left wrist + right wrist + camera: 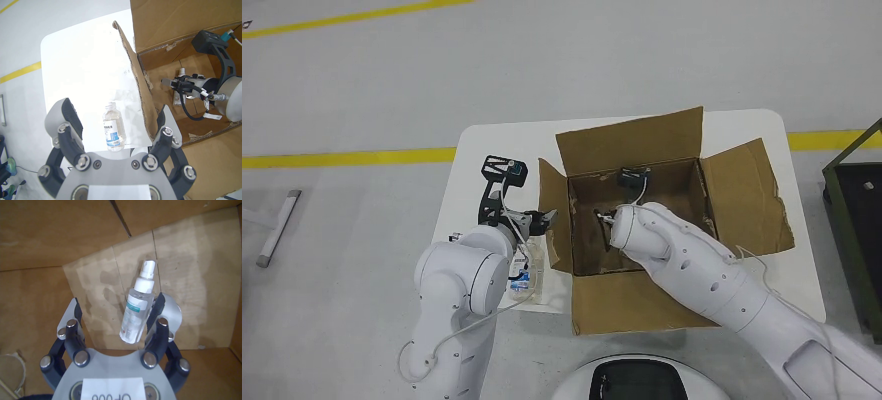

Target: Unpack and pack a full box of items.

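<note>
Spray bottle [137, 311] lies on the box [47, 234] floor between the right gripper's [119, 306] wide-spread fingers. Likely light, stiff, slick plastic; best pinched across the labelled body. Left gripper [117, 109] hangs wide open over a clear bottle [113, 128] just outside the box

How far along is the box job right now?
Done: one clear bottle lies on the table beside the box. Nothing is gripped: right jaws stand open around a spray bottle on the box floor, left jaws open above the clear bottle. Still to do, probably: lifting the spray bottle out, then repacking both.
</note>
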{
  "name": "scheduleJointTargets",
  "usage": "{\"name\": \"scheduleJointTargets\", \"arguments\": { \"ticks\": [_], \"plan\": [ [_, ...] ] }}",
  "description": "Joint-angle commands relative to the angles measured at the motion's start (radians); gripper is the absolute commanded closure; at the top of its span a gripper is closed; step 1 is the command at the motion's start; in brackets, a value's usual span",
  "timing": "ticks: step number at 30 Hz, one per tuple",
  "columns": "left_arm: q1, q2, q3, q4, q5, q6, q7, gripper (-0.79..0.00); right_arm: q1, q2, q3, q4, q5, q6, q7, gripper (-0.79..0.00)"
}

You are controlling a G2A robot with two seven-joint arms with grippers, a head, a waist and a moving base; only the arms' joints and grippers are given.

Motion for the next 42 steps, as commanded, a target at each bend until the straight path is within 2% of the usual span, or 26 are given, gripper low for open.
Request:
{"name": "scheduleJointTargets", "arguments": {
  "ticks": [1,6,14,20,22,26,34,38,42],
  "plan": [
    [0.000,0.000,0.000,0.000,0.000,0.000,0.000,-0.785,0.010,-0.001,-0.013,0.018,0.009,0.000,0.000,-0.582],
    [0.000,0.000,0.000,0.000,0.000,0.000,0.000,-0.785,0.030,-0.007,-0.039,0.061,0.038,0.000,0.000,-0.456],
    [0.000,0.000,0.000,0.000,0.000,0.000,0.000,-0.785,0.058,-0.015,-0.079,0.107,0.080,0.000,0.000,-0.437],
    [0.000,0.000,0.000,0.000,0.000,0.000,0.000,-0.785,0.076,-0.018,-0.100,0.131,0.101,0.000,0.000,-0.336],
    [0.000,0.000,0.000,0.000,0.000,0.000,0.000,-0.785,0.081,-0.019,-0.106,0.136,0.106,0.000,0.000,-0.271],
    [0.000,0.000,0.000,0.000,0.000,0.000,0.000,-0.785,0.088,-0.020,-0.117,0.143,0.112,0.000,0.000,0.000],
    [0.000,0.000,0.000,0.000,0.000,0.000,0.000,-0.785,0.079,-0.004,-0.075,0.051,0.112,0.000,0.000,0.000],
    [0.000,0.000,0.000,0.000,0.000,0.000,0.000,-0.785,0.043,0.028,-0.011,-0.067,0.081,0.000,0.000,0.000],
    [0.000,0.000,0.000,0.000,0.000,0.000,0.000,-0.785,-0.029,0.075,0.085,-0.248,0.027,-0.004,0.004,0.000]
  ]
}}
